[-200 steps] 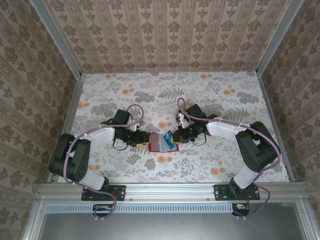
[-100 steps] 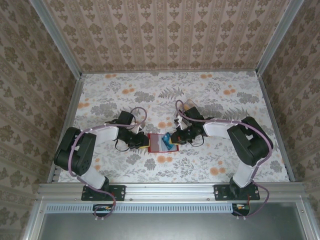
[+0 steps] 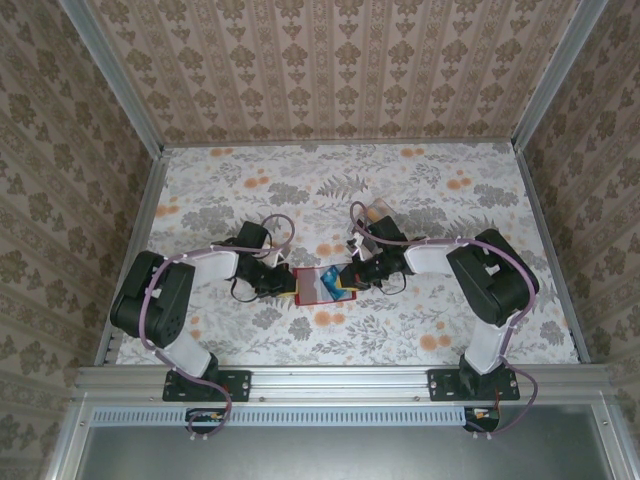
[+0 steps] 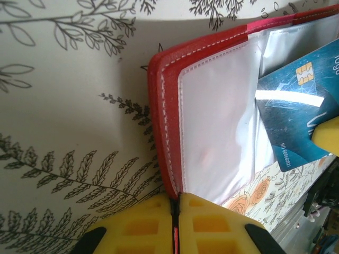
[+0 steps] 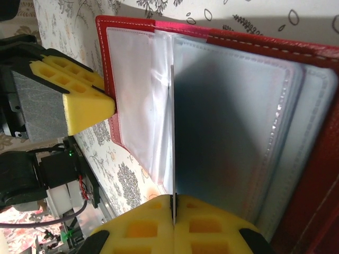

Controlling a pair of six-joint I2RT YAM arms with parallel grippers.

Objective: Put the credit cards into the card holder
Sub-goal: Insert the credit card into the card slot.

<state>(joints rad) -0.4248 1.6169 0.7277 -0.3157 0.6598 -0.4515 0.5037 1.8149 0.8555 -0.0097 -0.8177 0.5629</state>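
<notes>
The left pincer (image 4: 177, 211) is clamped shut on the near red edge of the wallet (image 4: 165, 106), pinning it open and flat on the table (image 4: 63, 106). Just past that edge, the wallet's clear pockets (image 4: 217, 132) look empty, with nothing dark showing through the plastic.

Further across the wallet, a blue card (image 4: 294, 119) lies tilted over its far half. One corner is over the pockets and the rest stays within the wallet's outline. The right pincer (image 5: 174, 217) is closed on this card, which shows edge-on between its pads, with the leading edge standing at the wallet's middle fold.

From above, the wallet sits between the two pincers, left pincer at its left side and right pincer at its right.

I judge the task to be at an early stage. This one card is lined up at the pockets but not yet slid into a sleeve. Getting it seated comes next, then any further cards. Whether any pocket on the wallet's far side already holds a card I cannot tell.
</notes>
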